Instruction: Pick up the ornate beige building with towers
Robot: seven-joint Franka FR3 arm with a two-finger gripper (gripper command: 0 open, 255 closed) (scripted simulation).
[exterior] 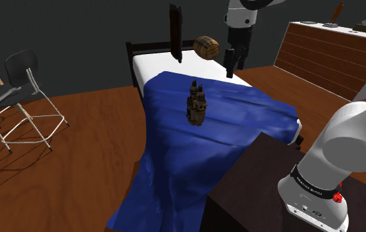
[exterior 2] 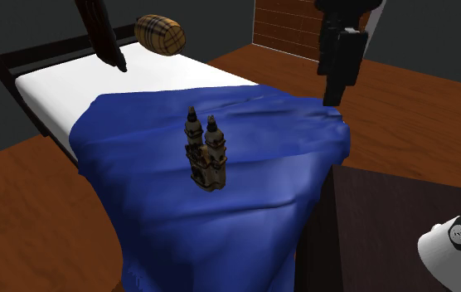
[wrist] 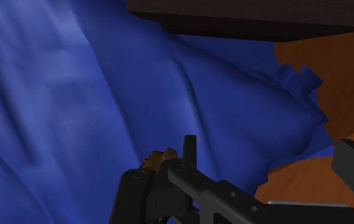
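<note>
The gripper [exterior: 235, 64] hangs high over the bed's edge, and its 2 black fingers [wrist: 190, 150] stand apart with nothing between them. It's open and empty. Right beneath it lies the rumpled blue blanket [wrist: 74, 95], bunched at one corner where it spills over the edge toward the wood floor [wrist: 335, 76].

Below the gripper and off to the shoulder view's left, well apart from the fingers, stands the building [exterior: 196, 104]. It's upright in the middle of the blanket, its 2 towers pointing up, and it looks dark brown. Nothing is touching it.

Past the gripper, toward the head of the bed, a plaid barrel-shaped thing [exterior: 206, 46] lies on its side on the white mattress [exterior: 155, 64]. Whether it holds anything cannot be told. Farther along, a tall dark slab [exterior: 175, 29] rises by the headboard.
</note>
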